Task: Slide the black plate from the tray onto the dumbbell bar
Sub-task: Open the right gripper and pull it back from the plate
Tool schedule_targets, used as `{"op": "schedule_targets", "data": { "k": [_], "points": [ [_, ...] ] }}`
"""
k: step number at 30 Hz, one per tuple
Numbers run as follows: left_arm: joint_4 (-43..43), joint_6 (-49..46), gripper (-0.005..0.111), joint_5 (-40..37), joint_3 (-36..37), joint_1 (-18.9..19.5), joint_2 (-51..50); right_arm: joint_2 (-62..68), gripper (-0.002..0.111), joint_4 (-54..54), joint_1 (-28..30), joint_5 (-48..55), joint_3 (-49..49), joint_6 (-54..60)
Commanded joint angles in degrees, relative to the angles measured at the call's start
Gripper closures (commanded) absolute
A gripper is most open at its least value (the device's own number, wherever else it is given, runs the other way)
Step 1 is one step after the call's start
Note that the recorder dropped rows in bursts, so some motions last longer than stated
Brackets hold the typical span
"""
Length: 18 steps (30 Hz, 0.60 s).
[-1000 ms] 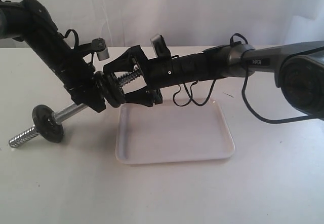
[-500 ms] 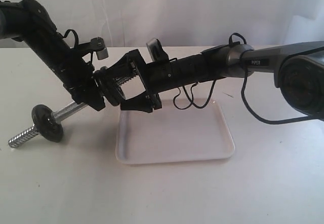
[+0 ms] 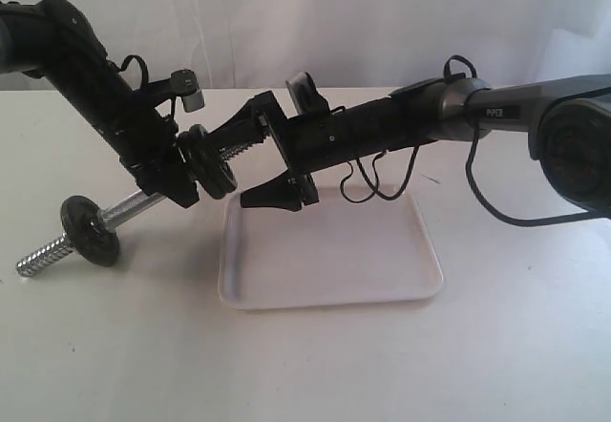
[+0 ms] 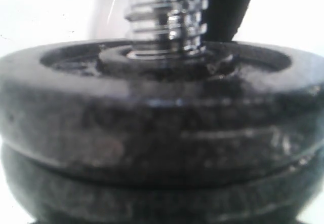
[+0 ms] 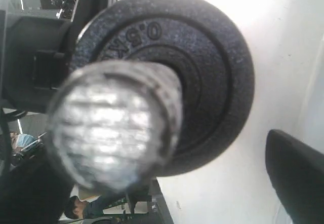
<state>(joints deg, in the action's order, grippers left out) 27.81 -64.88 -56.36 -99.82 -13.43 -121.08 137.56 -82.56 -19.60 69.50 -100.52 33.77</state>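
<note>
The dumbbell bar (image 3: 134,207) slants up from the table's left, and my left gripper (image 3: 170,185) is shut on its middle. The black plate (image 3: 212,159) sits threaded on the bar's upper end, right against a second black disc (image 4: 162,203) beneath it. In the left wrist view the plate (image 4: 162,97) fills the picture under the threaded end (image 4: 167,16), hiding my jaws. My right gripper (image 3: 239,159) stands open around the bar's tip (image 5: 114,127), its fingers apart from the plate (image 5: 202,72). The tray (image 3: 329,250) lies below.
A third black disc (image 3: 89,231) sits on the bar's low end, near the table. The right arm (image 3: 401,121) reaches in across the tray from the right. One right finger (image 5: 298,178) shows at the picture's edge.
My right gripper has drawn back slightly to the right, still wide open. The plate stays on the bar beside my left gripper.
</note>
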Motion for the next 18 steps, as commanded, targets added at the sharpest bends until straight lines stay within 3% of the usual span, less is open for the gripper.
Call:
{"op": "schedule_targets", "data": {
  "k": [1,18],
  "points": [
    [7.52,0.11,0.107,-2.3,-1.76,0.15,4.57,-0.9,0.014,3.83,0.37,0.46,-0.03,-0.58],
    [5.55,0.38,0.107,-3.83,-1.76,0.15,4.57,-4.92,0.015,11.76,5.54,0.46,-0.03,-1.0]
  ]
}}
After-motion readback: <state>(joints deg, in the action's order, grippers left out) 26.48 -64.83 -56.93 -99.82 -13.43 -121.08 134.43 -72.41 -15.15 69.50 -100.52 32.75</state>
